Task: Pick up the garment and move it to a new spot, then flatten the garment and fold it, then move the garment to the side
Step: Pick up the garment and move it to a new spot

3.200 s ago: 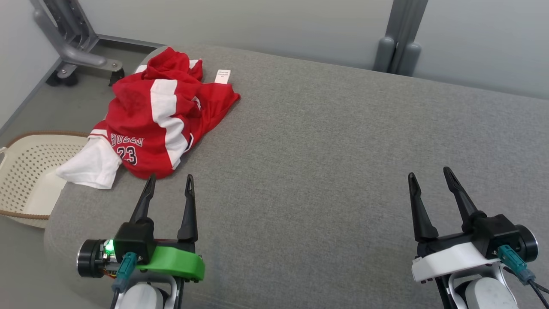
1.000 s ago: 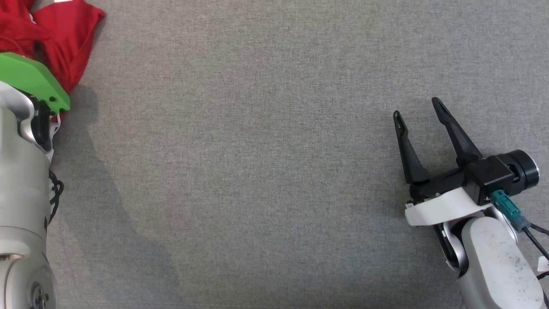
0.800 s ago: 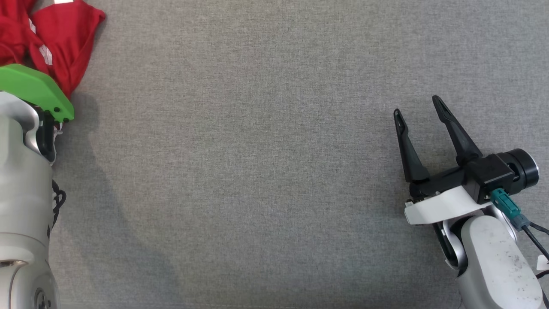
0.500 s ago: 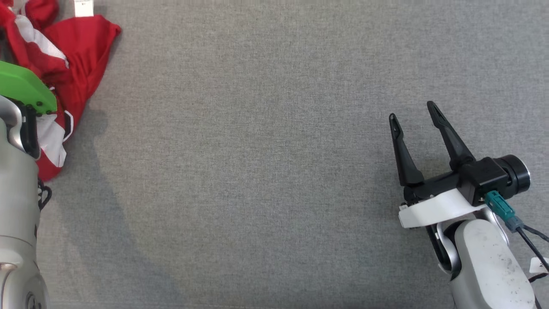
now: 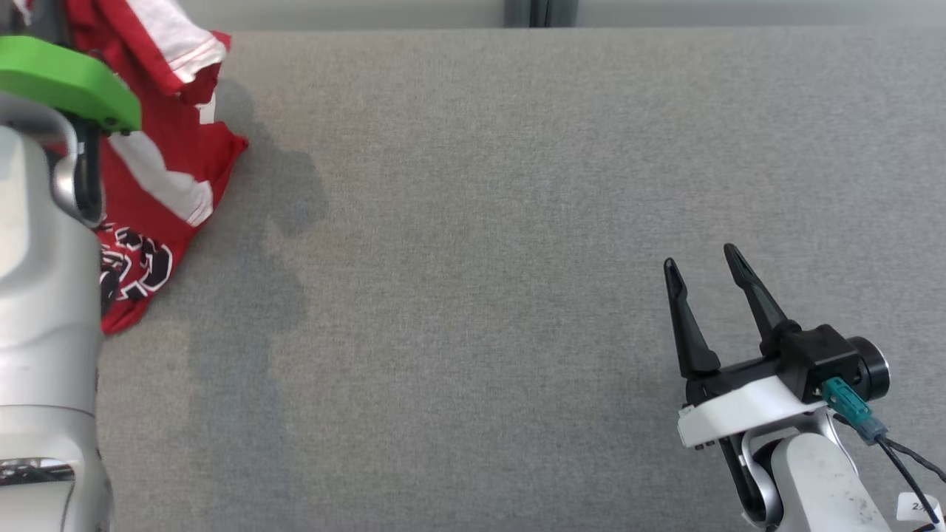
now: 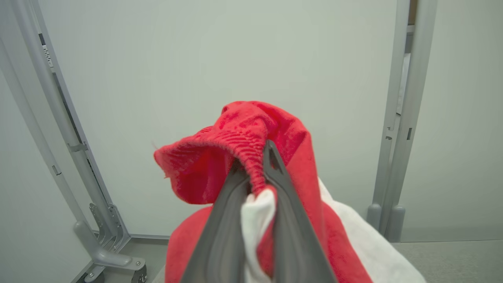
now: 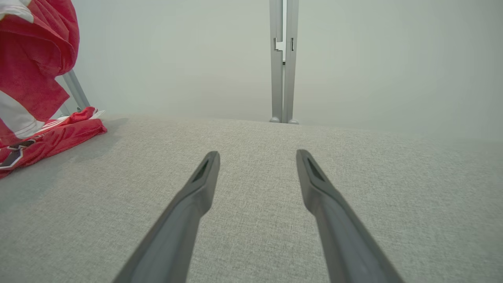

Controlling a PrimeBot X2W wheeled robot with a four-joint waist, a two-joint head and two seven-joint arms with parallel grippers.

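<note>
The garment is a red jersey with white stripes and black numerals. It hangs at the far left of the head view, its lower part trailing on the grey cushion. In the left wrist view my left gripper is shut on a bunched fold of the garment, red and white cloth squeezed between the fingers. The left arm's pale forearm with its green wrist plate covers part of the cloth. My right gripper is open low at the right above bare cushion; in the right wrist view the right gripper holds nothing and the garment is at far left.
The grey fabric surface spreads wide across the middle and right. A pale wall with a grey metal post stands behind its far edge. A grey frame leg on a castor is on the floor at the left.
My left gripper has closed on the garment and lifted it, so the cloth now hangs instead of lying heaped. The head camera has tilted. The right gripper stays open.
</note>
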